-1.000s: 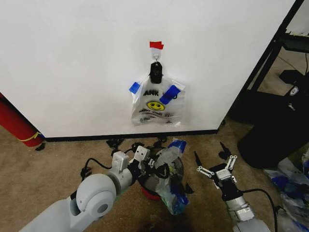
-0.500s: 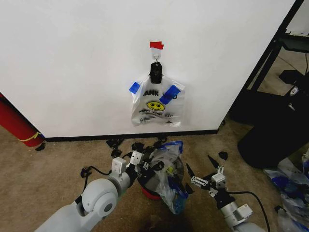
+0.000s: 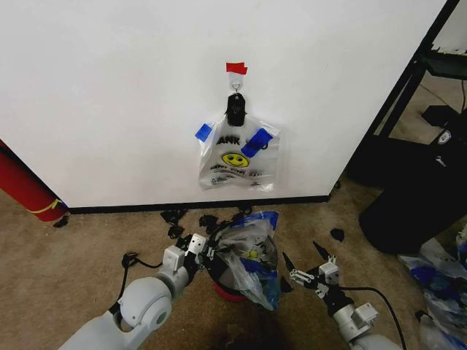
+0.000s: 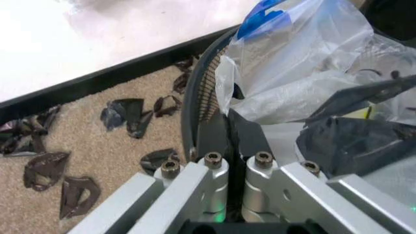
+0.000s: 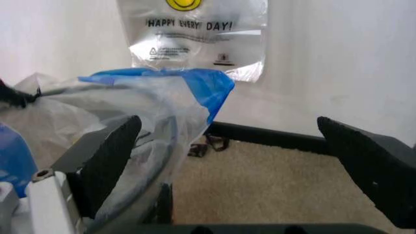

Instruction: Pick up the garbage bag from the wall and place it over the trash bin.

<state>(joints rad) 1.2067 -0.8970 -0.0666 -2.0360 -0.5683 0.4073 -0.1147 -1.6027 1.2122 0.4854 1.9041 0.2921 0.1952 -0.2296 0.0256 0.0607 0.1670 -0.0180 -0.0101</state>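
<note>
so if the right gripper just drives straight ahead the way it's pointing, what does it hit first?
Probably the garbage bag: the open right gripper points toward the wall, and the bag's blue-taped edge crosses by one finger. The middle of the gap looks free to the black baseboard. Depth is unclear.

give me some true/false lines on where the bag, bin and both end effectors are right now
1. The garbage bag is draped on the trash bin. True.
2. The left end effector is shut at the bin's rim, pinching the bag's edge. True.
3. The right end effector is clamped on the bag. False: it is open, beside the bin and apart from the bag.
4. The hook on the wall is bare. False: a black clip there holds a flat smiley bag.
5. The bin stands on a table. False: it stands on the carpet near the black baseboard.
</note>
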